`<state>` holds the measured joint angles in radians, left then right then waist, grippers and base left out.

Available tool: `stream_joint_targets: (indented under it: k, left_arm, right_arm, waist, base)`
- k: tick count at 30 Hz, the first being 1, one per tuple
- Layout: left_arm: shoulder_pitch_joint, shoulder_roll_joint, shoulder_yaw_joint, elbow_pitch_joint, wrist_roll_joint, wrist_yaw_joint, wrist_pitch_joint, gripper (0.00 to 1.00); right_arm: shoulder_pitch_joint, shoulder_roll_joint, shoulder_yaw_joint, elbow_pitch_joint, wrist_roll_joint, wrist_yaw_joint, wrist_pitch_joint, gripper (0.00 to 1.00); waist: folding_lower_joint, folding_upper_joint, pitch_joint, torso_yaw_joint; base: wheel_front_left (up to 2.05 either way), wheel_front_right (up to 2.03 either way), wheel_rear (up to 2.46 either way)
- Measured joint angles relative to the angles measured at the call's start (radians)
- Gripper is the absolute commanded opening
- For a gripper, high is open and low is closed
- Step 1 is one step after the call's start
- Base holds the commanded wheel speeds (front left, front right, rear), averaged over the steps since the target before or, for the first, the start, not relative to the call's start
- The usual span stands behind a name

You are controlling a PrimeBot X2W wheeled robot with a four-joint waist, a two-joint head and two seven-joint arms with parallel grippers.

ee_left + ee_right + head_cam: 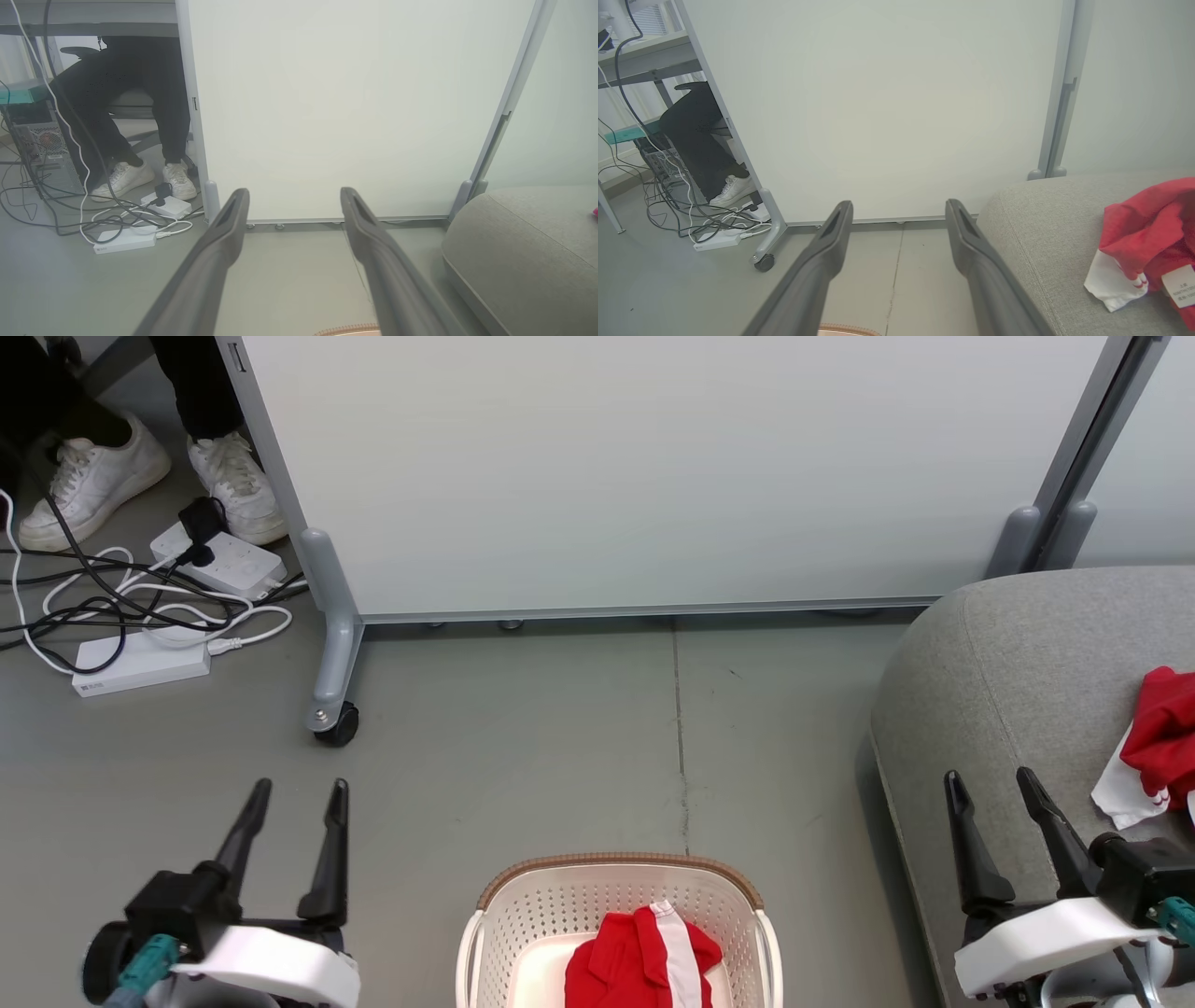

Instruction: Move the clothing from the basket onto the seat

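Observation:
The cream perforated basket point(523, 919) with a brown rim stands on the floor at the bottom middle of the head view; a red garment with a white stripe point(644, 961) lies inside it. On the grey seat point(1018, 681) at the right lies another red and white garment point(1158, 747), whose label shows in the right wrist view point(1153, 242). My left gripper point(297, 789) hovers open left of the basket. My right gripper point(988, 777) is open over the seat's front edge, left of that garment. Both hold nothing.
A white partition panel point(653, 476) on a castor foot point(334, 723) stands behind the floor area. Power strips and tangled cables point(149, 607) lie at the far left beside a seated person's white shoes point(93, 476). A computer tower point(44, 154) stands under the desk.

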<state>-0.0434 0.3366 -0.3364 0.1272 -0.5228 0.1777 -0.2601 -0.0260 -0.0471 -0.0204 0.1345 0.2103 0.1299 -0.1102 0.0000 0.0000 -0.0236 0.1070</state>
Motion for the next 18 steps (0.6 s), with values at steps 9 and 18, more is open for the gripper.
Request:
stream_joint_targets:
  k: [9, 18]
  left_arm:
    - [0.065, -0.025, 0.122, -0.047, 0.042, -0.042, -0.001, 1.0]
    - [0.11, -0.067, 0.141, -0.036, 0.119, -0.081, -0.001, 1.0]
  right_arm:
    - [0.037, 0.0, -0.019, -0.032, -0.005, 0.0, 0.015, 1.0]
    - [0.057, 0.0, -0.031, -0.054, -0.028, 0.0, 0.031, 1.0]
  waist:
    - [0.0, 0.0, -0.009, -0.006]
    - [0.0, 0.0, -0.016, -0.009]
  base:
    - [0.0, 0.0, 0.0]
    - [0.0, 0.0, 0.0]
